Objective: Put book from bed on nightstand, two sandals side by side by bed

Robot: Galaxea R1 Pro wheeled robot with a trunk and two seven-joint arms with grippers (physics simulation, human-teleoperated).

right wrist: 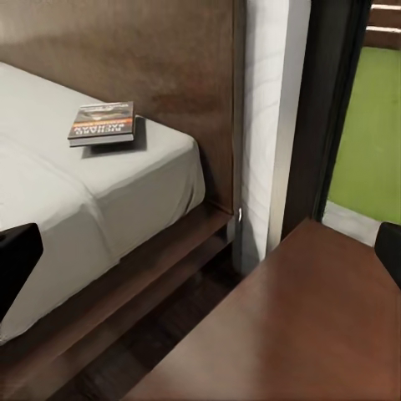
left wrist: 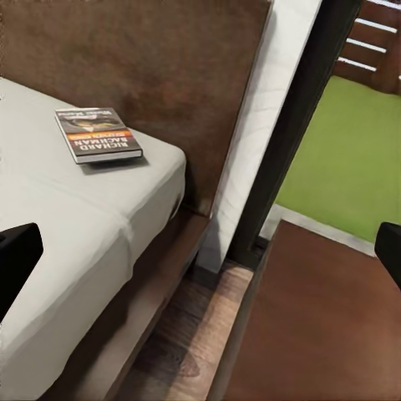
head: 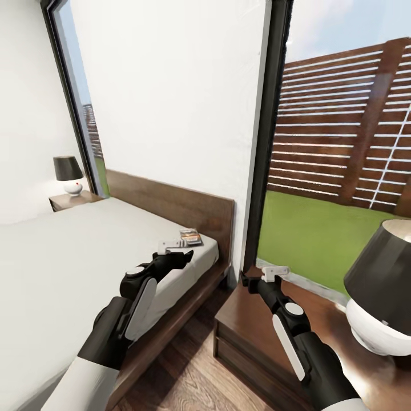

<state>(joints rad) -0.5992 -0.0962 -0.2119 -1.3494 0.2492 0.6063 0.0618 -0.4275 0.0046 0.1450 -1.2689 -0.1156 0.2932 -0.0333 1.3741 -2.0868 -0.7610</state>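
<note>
The book [head: 190, 236] lies flat on the bed [head: 68, 257] at its far right corner, close to the headboard [head: 177, 206]. The left gripper [head: 174, 245] is held up in the air, still well away from the book, fingers spread apart and empty. The right gripper [head: 275, 273] hangs over the nightstand [head: 257, 325] right of the bed, also parted with nothing between. A black-shaded lamp [head: 381, 285] stands on that nightstand's near right; a second lamp [head: 69, 174] stands on the far nightstand [head: 71, 200].

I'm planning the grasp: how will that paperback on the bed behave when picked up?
The book looks thin and small, so probably light and somewhat bendy. It lies flat on the soft mattress, so fingers pressing down may sink rather than get under it. Near the mattress corner, a push might slide it off.
</note>
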